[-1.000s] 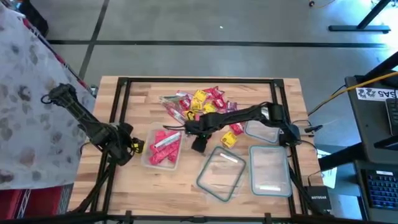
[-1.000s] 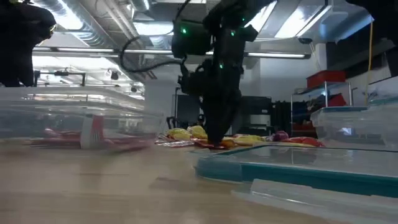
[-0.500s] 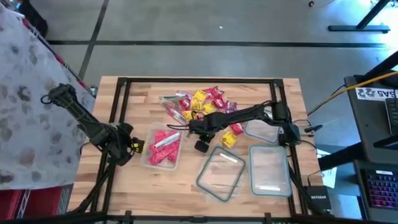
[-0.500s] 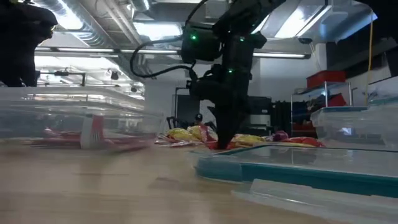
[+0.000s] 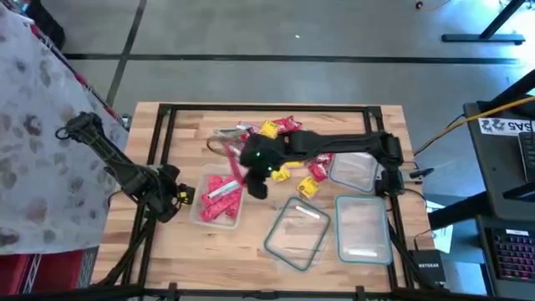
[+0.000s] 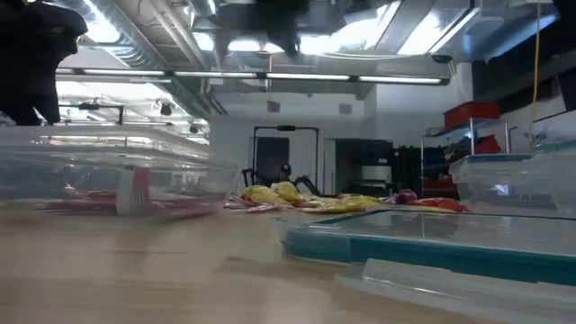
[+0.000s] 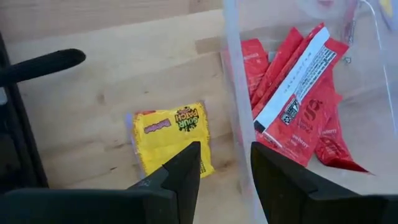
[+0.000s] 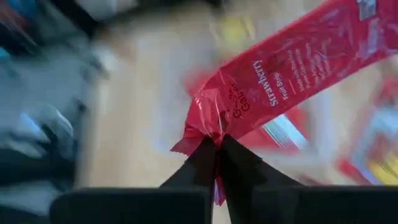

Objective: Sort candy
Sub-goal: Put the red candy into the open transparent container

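A red strawberry candy (image 8: 292, 68) now hangs clamped in the right gripper (image 8: 217, 149), lifted off the pile (image 5: 280, 134) toward the container of red candy (image 5: 219, 199). One more red piece is nearly sorted; the left gripper (image 7: 224, 168) waits, fingers apart, by the worktop's left edge

Around my wooden table (image 5: 184, 242) lies grey floor (image 5: 276, 29); beyond it, ceiling lights (image 6: 423, 31), pipes (image 6: 135, 22) and shelves (image 6: 450, 148).

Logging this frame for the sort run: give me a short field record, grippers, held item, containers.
right gripper: shut on a red strawberry candy, lifted above the table
left gripper: open, by the container of red candy; a yellow candy pack lies on the wood beside it
candy pile: mixed red and yellow, on the table's far side
empty containers: on the right
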`<state>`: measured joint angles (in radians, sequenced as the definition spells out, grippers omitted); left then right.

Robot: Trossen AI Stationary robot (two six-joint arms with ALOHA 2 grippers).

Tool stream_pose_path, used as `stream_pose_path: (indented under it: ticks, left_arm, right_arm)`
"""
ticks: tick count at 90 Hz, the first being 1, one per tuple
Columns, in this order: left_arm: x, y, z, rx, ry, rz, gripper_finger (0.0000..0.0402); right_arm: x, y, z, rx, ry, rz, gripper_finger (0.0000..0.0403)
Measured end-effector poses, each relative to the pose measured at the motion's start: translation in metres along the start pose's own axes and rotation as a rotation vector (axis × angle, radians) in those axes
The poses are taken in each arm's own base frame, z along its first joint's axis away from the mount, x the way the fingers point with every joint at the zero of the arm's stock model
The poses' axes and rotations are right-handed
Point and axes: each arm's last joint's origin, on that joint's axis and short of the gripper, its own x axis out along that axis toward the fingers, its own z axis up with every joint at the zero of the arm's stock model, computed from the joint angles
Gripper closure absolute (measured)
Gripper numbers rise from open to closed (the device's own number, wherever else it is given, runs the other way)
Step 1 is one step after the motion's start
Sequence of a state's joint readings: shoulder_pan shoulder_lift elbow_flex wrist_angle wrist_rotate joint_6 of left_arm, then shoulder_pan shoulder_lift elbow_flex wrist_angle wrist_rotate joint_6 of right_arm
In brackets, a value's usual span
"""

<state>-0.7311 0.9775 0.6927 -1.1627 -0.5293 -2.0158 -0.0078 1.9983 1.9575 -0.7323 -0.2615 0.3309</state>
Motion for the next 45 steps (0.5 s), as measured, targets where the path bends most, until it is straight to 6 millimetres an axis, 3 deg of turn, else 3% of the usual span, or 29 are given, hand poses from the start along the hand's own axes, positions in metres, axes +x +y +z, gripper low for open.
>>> stream_pose_path:
  ticks: [6,11,30,45]
  left_arm:
    - [0.000,0.000,0.000,0.000,0.000,0.000,0.0279]
    - [0.000,0.000,0.000,-0.001,0.000,0.000,0.0279]
    - [0.000,0.000,0.000,-0.003,-0.001,-0.003,0.0279]
    - [0.000,-0.001,0.000,-0.014,0.001,-0.009,0.0279]
  right_arm:
    - [0.003,0.004,0.010,0.053,-0.037,0.019,0.0403]
    - [0.016,0.002,0.010,0.110,-0.021,0.015,0.0403]
    - [0.059,0.003,-0.001,0.235,0.097,0.128,0.0403]
    - [0.098,-0.004,-0.019,0.278,0.184,0.119,0.0403]
